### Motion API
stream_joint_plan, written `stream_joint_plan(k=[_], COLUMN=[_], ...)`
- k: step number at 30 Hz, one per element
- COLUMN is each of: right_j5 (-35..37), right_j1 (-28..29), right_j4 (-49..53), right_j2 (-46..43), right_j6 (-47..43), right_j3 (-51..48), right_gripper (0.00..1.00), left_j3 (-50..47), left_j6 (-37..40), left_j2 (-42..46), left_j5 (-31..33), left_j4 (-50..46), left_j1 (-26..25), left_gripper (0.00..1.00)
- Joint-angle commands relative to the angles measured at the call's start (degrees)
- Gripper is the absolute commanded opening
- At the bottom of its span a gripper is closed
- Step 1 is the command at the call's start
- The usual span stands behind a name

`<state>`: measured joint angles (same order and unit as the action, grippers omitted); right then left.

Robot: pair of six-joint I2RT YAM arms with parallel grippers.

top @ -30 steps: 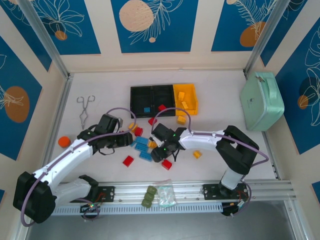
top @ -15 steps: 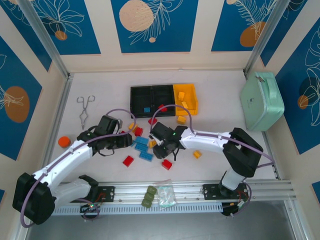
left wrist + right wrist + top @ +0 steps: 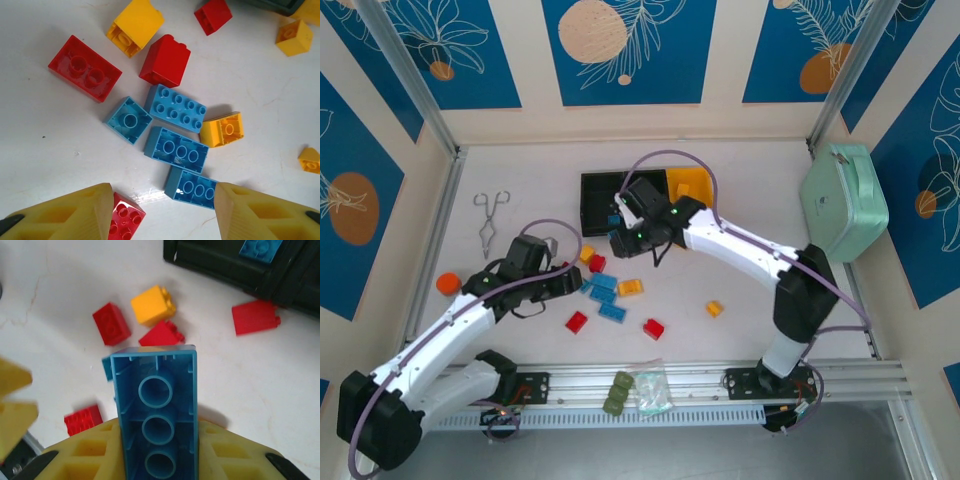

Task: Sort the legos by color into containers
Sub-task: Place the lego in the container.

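Right arm stretched, left bent.
Right gripper [image 3: 623, 235] pinches a blue brick [image 3: 157, 405], bins [image 3: 601, 190] just ahead; left gripper [image 3: 162, 207] spread above legos [image 3: 176, 150].

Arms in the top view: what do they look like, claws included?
Left arm and right arm: white tubular links, black joints and bases, a lavender cable looping along each. Left claw and right claw: yellow plastic fingers with moulded recesses.
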<state>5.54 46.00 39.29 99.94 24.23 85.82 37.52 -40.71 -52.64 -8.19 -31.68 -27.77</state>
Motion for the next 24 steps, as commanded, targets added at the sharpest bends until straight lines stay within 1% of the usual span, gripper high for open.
stream_joint_plan(k=[1, 13, 19, 24], right_j5=[-1.95, 1.12, 2.28, 2.22], right_j1=[-1.11, -3.98, -4.93, -5.31], right_j4=[5.37, 17.41, 22.11, 24.08], right_j2=[6.43, 31.36, 39.94, 44.63], right_j6=[3.13, 6.3, 7.83, 8.31], right_j3=[7.92, 39.71, 52.03, 58.72], right_gripper=[0.28, 0.28, 0.29, 0.31], left_j3=[-1.35, -3.09, -3.76, -4.22], left_j6=[-2.47, -4.27, -4.47, -4.39], left_j2=[2.56, 7.14, 7.84, 8.0], left_j5=[-1.48, -1.14, -0.91, -0.87], left_j4=[0.24, -1.89, -2.31, -2.24], left_j1=[0.26, 0.26, 0.28, 0.26], left_gripper=[0.55, 0.55, 0.55, 0.55])
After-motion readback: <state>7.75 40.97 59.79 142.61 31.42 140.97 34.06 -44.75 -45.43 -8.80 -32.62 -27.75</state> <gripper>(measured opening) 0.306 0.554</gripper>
